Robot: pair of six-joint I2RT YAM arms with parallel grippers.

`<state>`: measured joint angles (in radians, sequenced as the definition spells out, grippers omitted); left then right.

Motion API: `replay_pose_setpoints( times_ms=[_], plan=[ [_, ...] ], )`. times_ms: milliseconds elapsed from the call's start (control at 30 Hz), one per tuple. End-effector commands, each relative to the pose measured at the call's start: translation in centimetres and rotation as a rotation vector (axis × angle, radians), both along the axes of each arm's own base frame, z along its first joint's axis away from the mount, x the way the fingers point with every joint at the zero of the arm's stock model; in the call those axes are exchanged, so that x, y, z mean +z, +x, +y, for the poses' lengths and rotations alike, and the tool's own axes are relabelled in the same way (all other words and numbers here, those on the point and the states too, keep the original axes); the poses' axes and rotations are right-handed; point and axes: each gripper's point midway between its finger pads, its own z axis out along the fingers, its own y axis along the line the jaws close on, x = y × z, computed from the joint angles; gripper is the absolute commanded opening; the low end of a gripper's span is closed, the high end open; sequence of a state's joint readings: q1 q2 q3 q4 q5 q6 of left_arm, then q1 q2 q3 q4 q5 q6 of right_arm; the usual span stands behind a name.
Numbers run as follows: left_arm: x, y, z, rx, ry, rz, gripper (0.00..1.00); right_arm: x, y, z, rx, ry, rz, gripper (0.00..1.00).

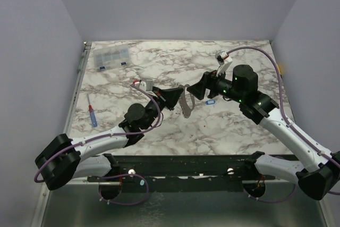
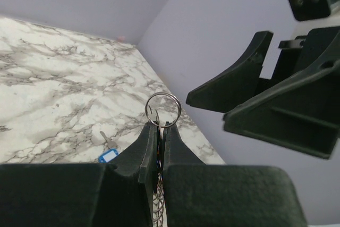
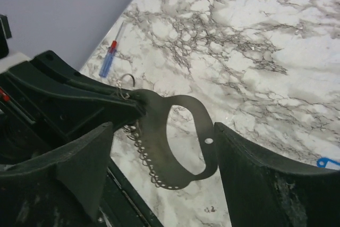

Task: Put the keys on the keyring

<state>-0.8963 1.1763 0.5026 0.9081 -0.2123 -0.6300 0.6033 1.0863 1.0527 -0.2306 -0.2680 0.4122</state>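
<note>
My left gripper is shut on the keyring, a thin pale ring whose upper arc stands above the fingertips. Pinched with it is a flat grey metal plate with an oval cutout and a row of small rings along one edge. In the top view the plate hangs over the table's middle, between my left gripper and my right gripper. My right gripper is open, its fingers short of the plate and not touching it. A key with a blue tag lies on the marble.
A clear compartment box stands at the back left. A blue and red screwdriver lies near the left edge. Lilac walls close in the marble table on three sides. A black rail runs along the near edge.
</note>
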Motion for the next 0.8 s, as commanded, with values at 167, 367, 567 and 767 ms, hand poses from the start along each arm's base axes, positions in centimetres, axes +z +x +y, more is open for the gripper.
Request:
replay_pose_setpoints(
  times_ms=[167,367,567,767],
  plan=[
    [3.9,0.4,5.9,0.189,-0.339,0.068,0.00,1.3,-2.8,1.6,0.252,-0.016,-0.177,1.00],
    [3.7,1.6,7.5,0.284,-0.465,0.148,0.00,-0.5,-1.5,2.4,0.243,-0.081,-0.279,1.00],
    [3.6,3.0,8.6,0.382,-0.530,0.184,0.00,-1.2,-0.5,5.3,0.233,-0.213,-0.517,1.00],
    [3.5,3.3,9.1,0.411,-0.582,0.206,0.00,-2.1,1.7,6.8,0.164,-0.280,-0.629,1.00]
  ],
)
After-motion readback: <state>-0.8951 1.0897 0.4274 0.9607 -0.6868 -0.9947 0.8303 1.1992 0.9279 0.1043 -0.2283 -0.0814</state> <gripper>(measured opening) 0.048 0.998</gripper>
